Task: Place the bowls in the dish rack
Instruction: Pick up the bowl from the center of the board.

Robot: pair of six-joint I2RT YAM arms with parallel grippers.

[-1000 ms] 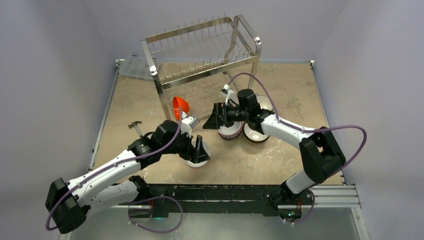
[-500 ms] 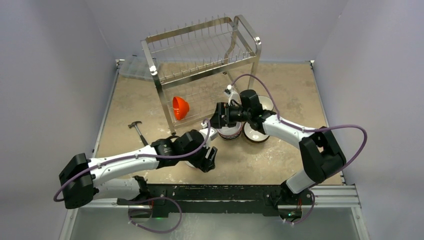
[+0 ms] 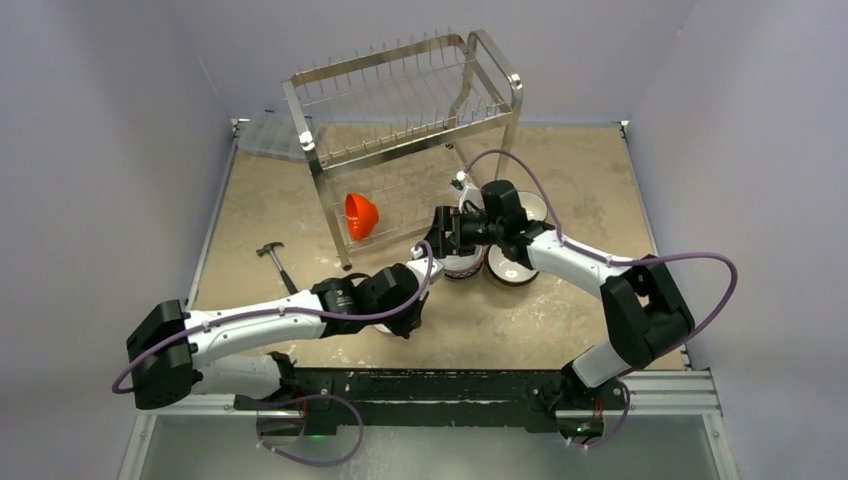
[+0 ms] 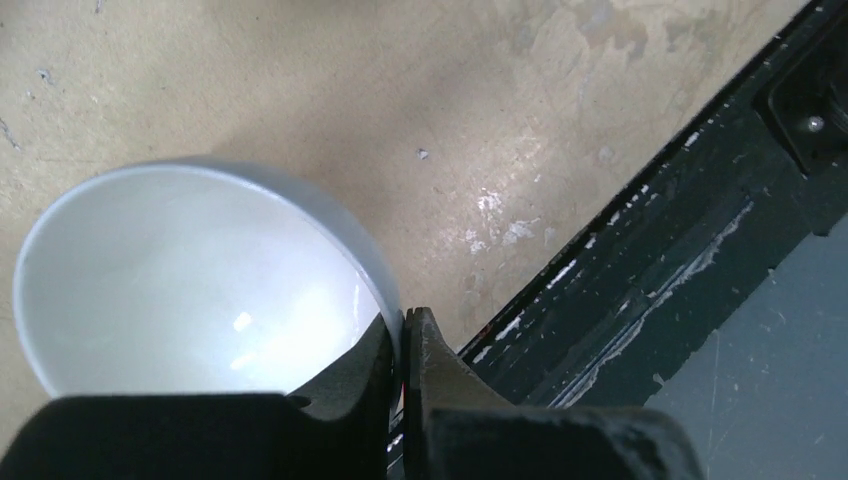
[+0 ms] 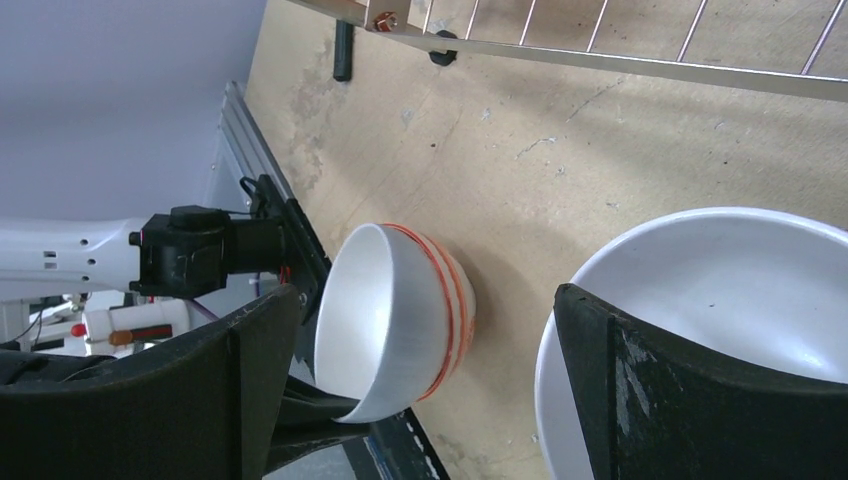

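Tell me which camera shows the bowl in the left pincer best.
The right wrist view: the bowl shows tilted, white inside, orange bands outside. The left wrist view gives mostly its white inside and the rim pinched in the left pincer. From the top, the left arm hides nearly all of it.

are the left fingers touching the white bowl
Touching. The left wrist view shows the left fingers clamped on the rim of the bowl, one inside and one outside, with no gap.

Soft, even overhead light leaves faint shadows on the tabletop (image 3: 585, 170). Glare spots dot the white bowl (image 4: 200, 270), and the near left hand (image 4: 402, 335) looks blurred.
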